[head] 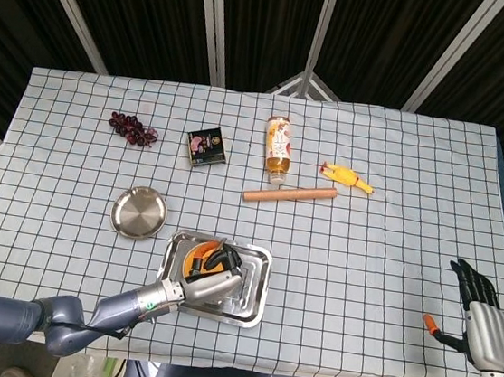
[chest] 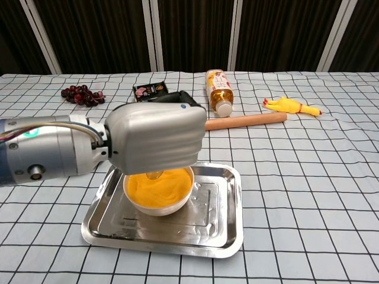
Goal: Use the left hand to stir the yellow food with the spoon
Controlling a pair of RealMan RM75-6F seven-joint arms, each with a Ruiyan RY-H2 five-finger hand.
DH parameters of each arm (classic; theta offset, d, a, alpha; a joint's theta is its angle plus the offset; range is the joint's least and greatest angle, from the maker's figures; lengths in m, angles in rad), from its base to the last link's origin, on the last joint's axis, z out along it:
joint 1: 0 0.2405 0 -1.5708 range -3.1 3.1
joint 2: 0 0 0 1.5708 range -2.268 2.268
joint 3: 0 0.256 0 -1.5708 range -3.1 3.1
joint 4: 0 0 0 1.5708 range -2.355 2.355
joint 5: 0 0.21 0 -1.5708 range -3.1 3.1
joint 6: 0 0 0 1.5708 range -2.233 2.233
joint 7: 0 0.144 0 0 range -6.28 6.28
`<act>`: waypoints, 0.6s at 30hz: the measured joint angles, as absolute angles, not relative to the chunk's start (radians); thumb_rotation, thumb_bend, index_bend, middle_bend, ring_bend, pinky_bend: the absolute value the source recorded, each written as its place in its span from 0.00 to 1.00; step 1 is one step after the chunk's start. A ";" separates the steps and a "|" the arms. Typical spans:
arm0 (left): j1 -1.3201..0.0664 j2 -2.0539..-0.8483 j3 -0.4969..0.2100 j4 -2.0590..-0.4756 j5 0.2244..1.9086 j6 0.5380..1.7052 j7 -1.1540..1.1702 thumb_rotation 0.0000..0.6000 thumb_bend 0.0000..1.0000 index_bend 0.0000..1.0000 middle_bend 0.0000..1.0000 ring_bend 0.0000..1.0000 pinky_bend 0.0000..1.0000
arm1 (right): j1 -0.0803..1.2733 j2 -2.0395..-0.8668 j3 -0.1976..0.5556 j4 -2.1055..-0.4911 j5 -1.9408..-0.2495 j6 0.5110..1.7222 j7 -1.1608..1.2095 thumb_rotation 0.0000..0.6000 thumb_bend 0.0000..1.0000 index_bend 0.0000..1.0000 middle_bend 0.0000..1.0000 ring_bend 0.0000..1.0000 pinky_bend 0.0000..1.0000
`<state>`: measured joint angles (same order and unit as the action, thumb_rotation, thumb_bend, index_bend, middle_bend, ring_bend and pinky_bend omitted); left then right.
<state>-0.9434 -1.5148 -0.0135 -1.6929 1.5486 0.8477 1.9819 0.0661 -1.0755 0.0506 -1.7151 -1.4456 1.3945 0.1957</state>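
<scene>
1. Checked cloth covers the tabletop (head: 400, 169), with dark panels behind it.
2. My left robot hand (chest: 157, 139) is closed around the spoon (chest: 155, 175), whose tip dips into the yellow food (chest: 159, 184); only the tip shows below my knuckles in the chest view.
3. That food fills a bowl (chest: 157, 205) standing in the left part of a steel tray (chest: 222, 228), near the front edge of the tabletop.
4. My right robot hand (head: 481, 321) hovers over the front right corner, well apart from the tray, fingers spread and holding nothing; I see it in the head view only.
5. Left of the tray and a little farther back lies a round plate (head: 138, 213).
6. Farther back a rolling pin (chest: 244, 121) lies crosswise, with a bottle (chest: 218, 92) on its side just behind it and a rubber chicken (chest: 292, 106) to the right.
7. Toward the back left sit a small box (chest: 149, 90) and some grapes (chest: 82, 94).
</scene>
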 measured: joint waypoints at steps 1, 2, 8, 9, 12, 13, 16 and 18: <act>-0.942 -1.516 -0.011 -1.691 1.549 0.848 1.977 1.00 0.53 0.79 1.00 1.00 1.00 | 0.066 -1.075 0.051 -1.715 -1.446 1.395 0.196 1.00 0.34 0.00 0.00 0.00 0.00; -0.940 -1.517 -0.012 -1.690 1.549 0.852 1.973 1.00 0.53 0.79 1.00 1.00 1.00 | 0.066 -1.075 0.050 -1.715 -1.446 1.395 0.196 1.00 0.34 0.00 0.00 0.00 0.00; -0.928 -1.528 -0.038 -1.689 1.542 0.902 1.944 1.00 0.53 0.79 1.00 1.00 1.00 | 0.066 -1.076 0.050 -1.716 -1.444 1.394 0.194 1.00 0.34 0.00 0.00 0.00 0.00; -0.927 -1.526 -0.034 -1.689 1.543 0.898 1.945 1.00 0.53 0.79 1.00 1.00 1.00 | 0.066 -1.076 0.050 -1.716 -1.444 1.393 0.193 1.00 0.34 0.00 0.00 0.00 0.00; -0.918 -1.524 -0.022 -1.687 1.537 0.883 1.936 1.00 0.53 0.79 1.00 1.00 1.00 | 0.065 -1.075 0.051 -1.716 -1.444 1.395 0.196 1.00 0.34 0.00 0.00 0.00 0.00; -0.910 -1.526 -0.022 -1.684 1.532 0.891 1.929 1.00 0.53 0.79 1.00 1.00 1.00 | 0.065 -1.075 0.051 -1.716 -1.444 1.395 0.196 1.00 0.34 0.00 0.00 0.00 0.00; -0.884 -1.532 -0.028 -1.680 1.515 0.946 1.903 1.00 0.53 0.79 1.00 1.00 1.00 | 0.065 -1.075 0.050 -1.717 -1.444 1.396 0.198 1.00 0.34 0.00 0.00 0.00 0.00; -0.865 -1.537 -0.037 -1.680 1.497 0.987 1.872 1.00 0.53 0.79 1.00 1.00 1.00 | 0.065 -1.075 0.050 -1.716 -1.444 1.394 0.197 1.00 0.34 0.00 0.00 0.00 0.00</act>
